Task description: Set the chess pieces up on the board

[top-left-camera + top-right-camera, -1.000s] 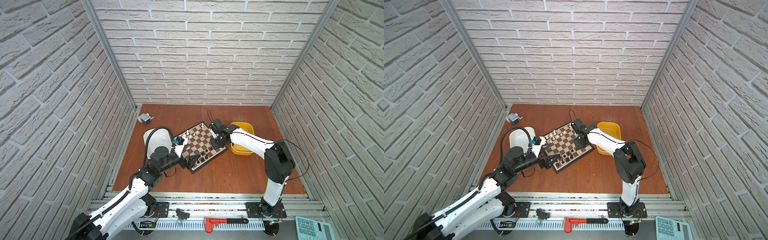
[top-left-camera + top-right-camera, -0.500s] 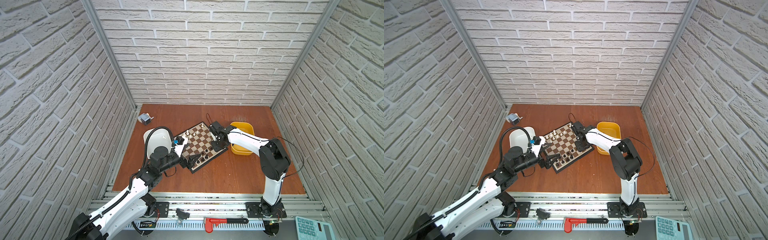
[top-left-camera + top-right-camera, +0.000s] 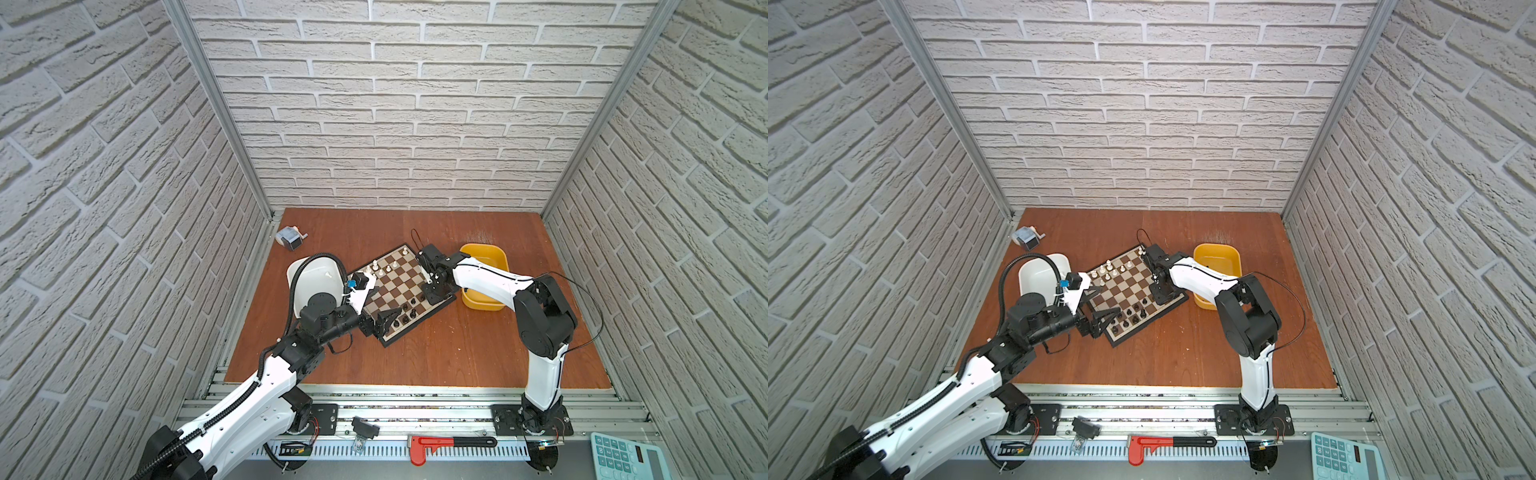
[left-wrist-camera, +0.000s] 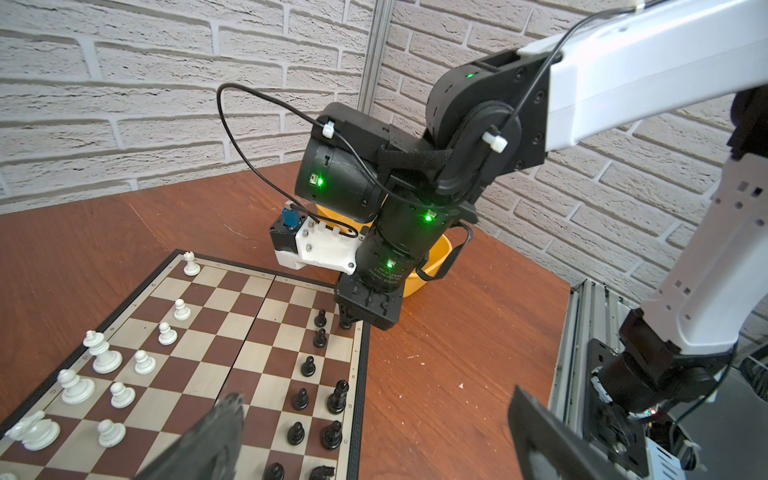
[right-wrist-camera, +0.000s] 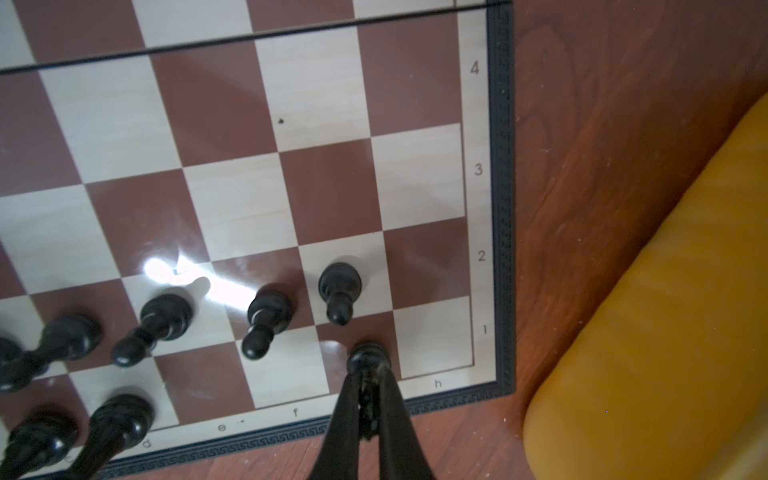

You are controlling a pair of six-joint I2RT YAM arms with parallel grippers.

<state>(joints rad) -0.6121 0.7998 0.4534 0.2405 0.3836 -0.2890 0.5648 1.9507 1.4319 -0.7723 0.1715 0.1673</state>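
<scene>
The board [image 3: 399,286] is being shown turned at an angle in the middle of the counter [image 3: 457,353]. A black piece [image 5: 368,356] is being pinched by the right tool [image 5: 369,372], whose fingers are drawn together on the piece's top. That piece is being held at a dark square in the board's outermost row, one square in from the corner nearest the yellow tub [image 3: 496,255]. The tub is sitting just beside the board, toward the counter's right edge. Whether the piece's base is touching the square cannot be told.

More black pieces [image 4: 307,366] are being seen upright in two rows along that same side of the board. White pieces [image 4: 102,353] are lined up along the opposite side, toward the white tub [image 3: 316,276] near the counter's left edge.

The left tool [image 3: 384,303] is being held with its fingers spread wide apart and nothing between them. It is hovering above the side of the board that faces the counter's front-left corner.
</scene>
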